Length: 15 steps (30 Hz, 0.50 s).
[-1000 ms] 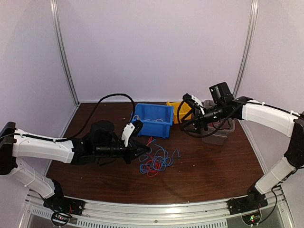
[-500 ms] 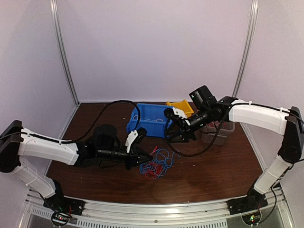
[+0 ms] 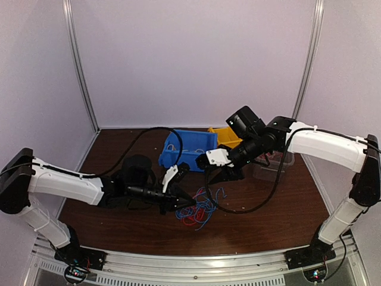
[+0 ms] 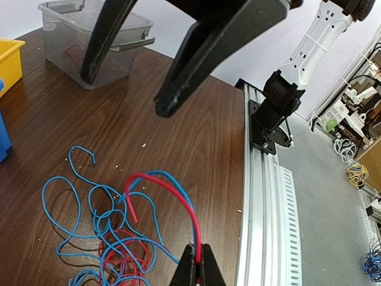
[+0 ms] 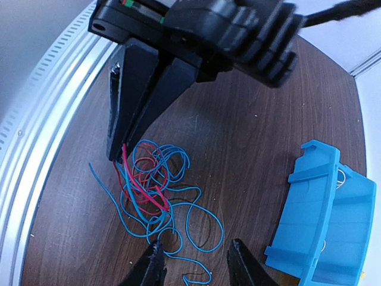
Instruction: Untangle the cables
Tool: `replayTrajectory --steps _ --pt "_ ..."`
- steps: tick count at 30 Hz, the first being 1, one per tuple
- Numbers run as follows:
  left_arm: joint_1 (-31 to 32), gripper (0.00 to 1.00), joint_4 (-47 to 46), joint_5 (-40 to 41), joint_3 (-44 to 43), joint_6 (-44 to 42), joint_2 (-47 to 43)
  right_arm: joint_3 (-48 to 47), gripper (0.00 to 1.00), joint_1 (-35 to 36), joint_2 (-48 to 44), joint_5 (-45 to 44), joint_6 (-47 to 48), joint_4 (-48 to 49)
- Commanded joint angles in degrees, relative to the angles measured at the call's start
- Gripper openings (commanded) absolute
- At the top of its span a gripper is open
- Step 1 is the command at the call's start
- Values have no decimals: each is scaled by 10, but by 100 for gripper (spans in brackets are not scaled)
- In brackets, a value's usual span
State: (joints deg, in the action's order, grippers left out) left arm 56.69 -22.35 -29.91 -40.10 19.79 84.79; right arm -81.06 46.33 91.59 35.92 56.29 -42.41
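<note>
The cables [image 3: 196,210] are a loose tangle of thin blue and red strands on the brown table, also in the left wrist view [image 4: 113,238] and the right wrist view [image 5: 149,179]. No yellow strand shows among them. My left gripper [image 3: 188,200] is at the tangle's near-left edge, and its jaws [image 4: 197,249] are shut on one red and one blue strand that arch up out of the pile. My right gripper [image 3: 221,176] hangs open and empty high above the tangle's far side. Its fingertips [image 5: 196,251] have no strand between them.
A blue bin [image 3: 190,149] and a yellow bin [image 3: 226,136] stand behind the tangle. A clear plastic box [image 3: 271,167] stands at the right, also in the left wrist view [image 4: 89,42]. The aluminium rail [image 3: 208,262] runs along the near table edge.
My right arm has swung left and down from the bins to high over the tangle. My left gripper has edged right into the tangle's side.
</note>
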Motion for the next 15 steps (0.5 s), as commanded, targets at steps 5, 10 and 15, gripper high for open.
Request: replayTrajectory --steps 5,10,15 --pt "2 2 -8 -26 -28 -3 10 32 37 40 5 -70 10 27" --pt "2 2 -8 -27 -29 -3 12 41 35 49 6 -70 2 39" --pt "2 3 -15 -31 -27 2 14 58 33 55 4 -59 -17 64"
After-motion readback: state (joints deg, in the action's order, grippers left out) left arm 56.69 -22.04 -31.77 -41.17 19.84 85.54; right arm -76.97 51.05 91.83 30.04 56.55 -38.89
